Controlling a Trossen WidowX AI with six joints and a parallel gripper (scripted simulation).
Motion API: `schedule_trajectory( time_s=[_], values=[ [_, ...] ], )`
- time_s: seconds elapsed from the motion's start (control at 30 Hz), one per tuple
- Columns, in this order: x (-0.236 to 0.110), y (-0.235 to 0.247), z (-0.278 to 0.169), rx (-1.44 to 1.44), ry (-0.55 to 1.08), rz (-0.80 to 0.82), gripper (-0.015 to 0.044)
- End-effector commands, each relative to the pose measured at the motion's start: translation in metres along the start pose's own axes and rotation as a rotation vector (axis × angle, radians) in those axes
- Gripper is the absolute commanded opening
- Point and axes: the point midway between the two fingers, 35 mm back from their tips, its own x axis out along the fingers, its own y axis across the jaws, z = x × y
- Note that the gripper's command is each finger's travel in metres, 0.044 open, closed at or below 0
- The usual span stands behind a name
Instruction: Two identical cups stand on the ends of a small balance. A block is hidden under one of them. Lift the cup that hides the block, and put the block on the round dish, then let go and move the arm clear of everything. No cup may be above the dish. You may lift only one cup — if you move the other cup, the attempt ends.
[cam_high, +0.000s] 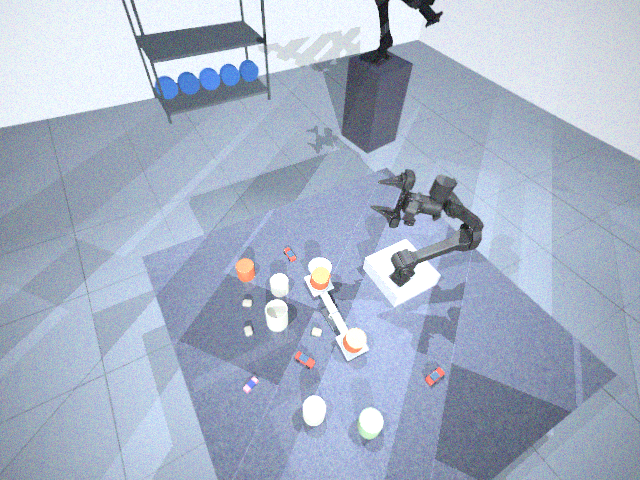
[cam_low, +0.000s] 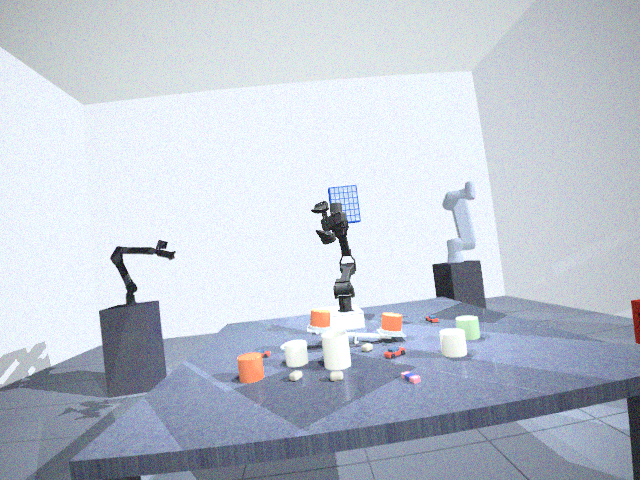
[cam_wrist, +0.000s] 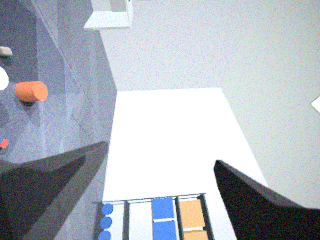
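1. End effector, top view: spread wide, gripping nothing, well apart from the balance. Counted two orange cups on the balance, far and near, with the round dish just behind the far one.
2. Exterior view: judged best to read the beam's tilt first and descend only on the lower cup; could not tell which. Counted three white cylinders and four toy cars.
3. Wrist view: showed both fingers apart, facing the wall, with neither cup between them.
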Motion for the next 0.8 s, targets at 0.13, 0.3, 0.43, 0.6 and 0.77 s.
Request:
schedule_trajectory(
  time_s=[0.13,0.3,0.43,0.6,0.77],
  values=[
    [0.016,0.041,0.017,0.186,-0.065,0.166,0.0440],
    [0.023,0.065,0.027,0.304,-0.082,0.269,0.0440],
    [0.027,0.075,0.031,0.356,-0.082,0.307,0.0440],
    [0.029,0.098,0.038,0.456,-0.080,0.405,0.0440],
    [0.027,0.124,0.045,0.568,-0.061,0.524,0.0440]
  ],
)
